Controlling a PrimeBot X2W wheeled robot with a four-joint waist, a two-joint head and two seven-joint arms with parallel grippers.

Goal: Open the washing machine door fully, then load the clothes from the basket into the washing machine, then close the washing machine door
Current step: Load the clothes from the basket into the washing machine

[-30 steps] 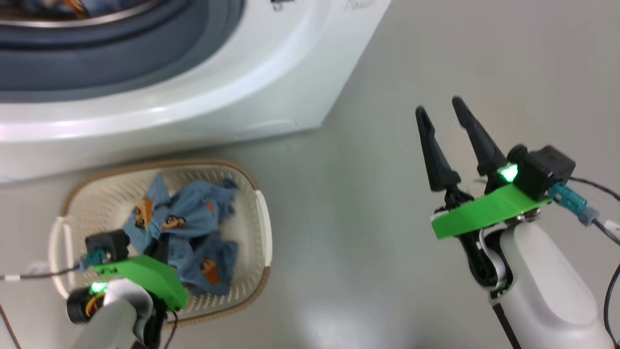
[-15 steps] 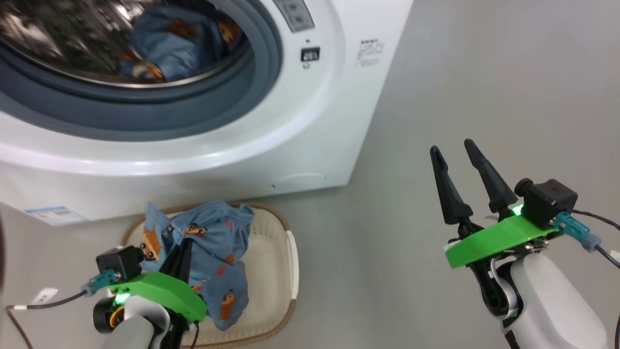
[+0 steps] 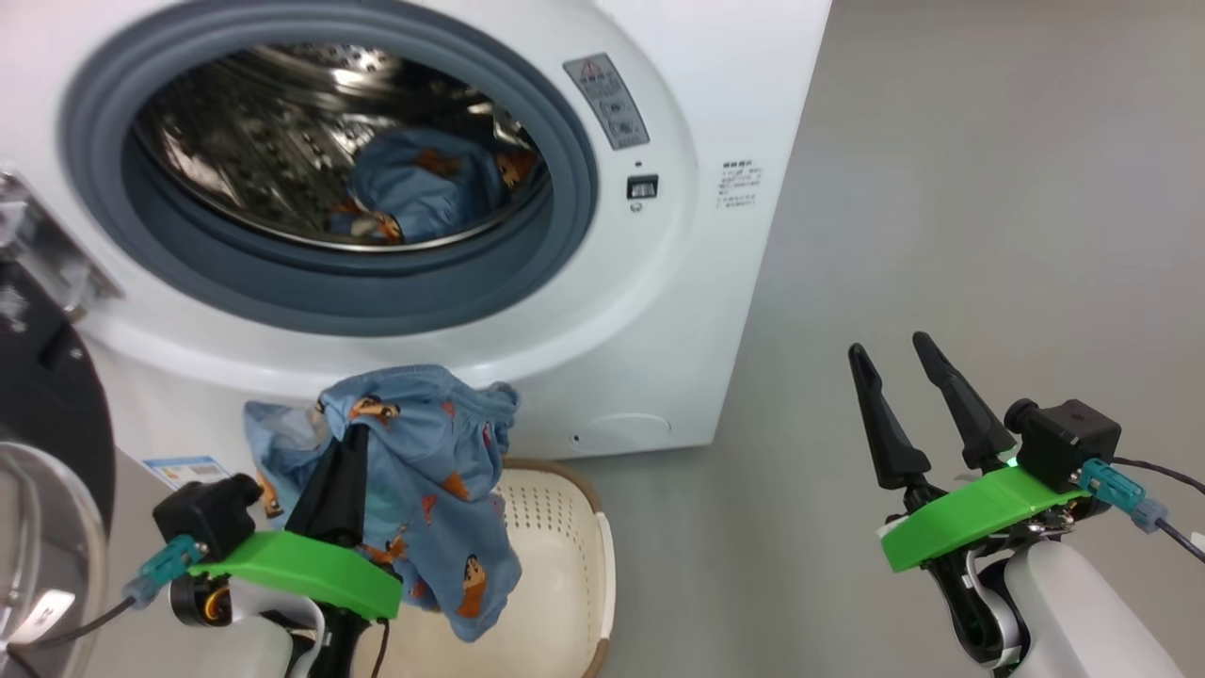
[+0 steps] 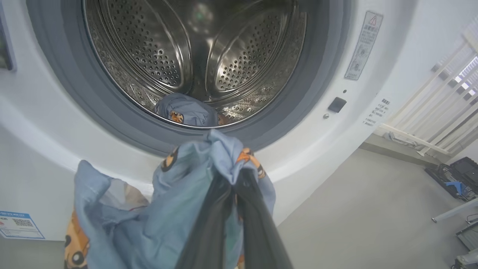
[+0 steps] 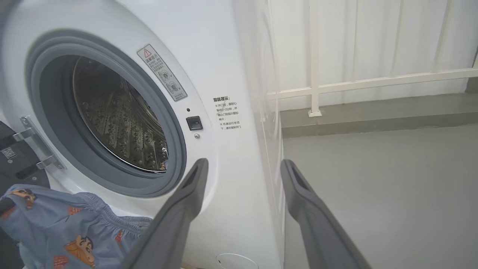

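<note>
My left gripper is shut on a bunch of light-blue printed clothes, which hang from it above the cream basket. In the left wrist view the held clothes drape over my dark fingers, just below the drum mouth. The white washing machine stands open, and a blue garment lies inside its steel drum. The washing machine door is swung wide at the left edge, black ring and glass bowl showing. My right gripper is open over the bare floor, holding nothing.
Grey floor stretches to the right of the machine. A white railing and curtain stand behind it in the right wrist view. Dark equipment sits on the floor far right in the left wrist view. A blue label sticker marks the machine's lower front.
The head camera has tilted up, bringing the drum into view. My left gripper has lifted the clothes out of the basket toward the drum opening. The right gripper stays open.
</note>
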